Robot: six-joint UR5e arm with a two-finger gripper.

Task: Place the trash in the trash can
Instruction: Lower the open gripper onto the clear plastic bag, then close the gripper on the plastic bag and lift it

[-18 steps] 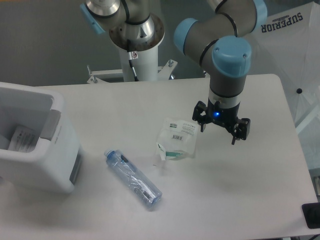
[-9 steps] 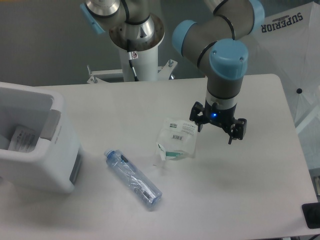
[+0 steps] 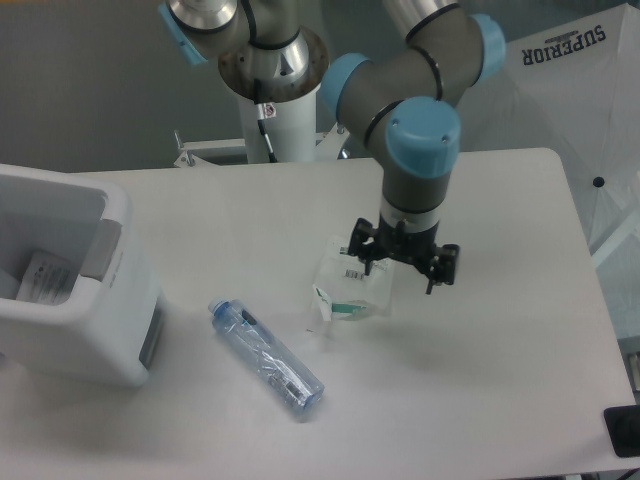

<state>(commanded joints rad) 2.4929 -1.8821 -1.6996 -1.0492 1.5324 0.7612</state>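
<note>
So on the far left there's the trash can (image 3: 75, 290), a white boxy bin with a grey panel on its rim, sitting on the table (image 3: 500, 380) with its open top facing up. You can see something pale and flat lying inside it already, can't really tell what.

A bit to the right and nearer the camera is the bottle (image 3: 266, 357), clear with a blue tint, lying on its side at a diagonal, cap end pointing toward the bin. It's well apart from the can.

Right of that, roughly mid-table, is the pouch (image 3: 350, 285), clear plastic with a white barcode label and some green print, lying flat.

The gripper (image 3: 402, 263) hangs over the pouch's right edge, pointing down, fingers spread wide and nothing held. Its left finger overlaps the pouch's top right corner in this view; whether it actually touches, I can't tell.

Far right, off the table, there's a white sheet with "SUPERIOR" printed on it (image 3: 566, 45).
</note>
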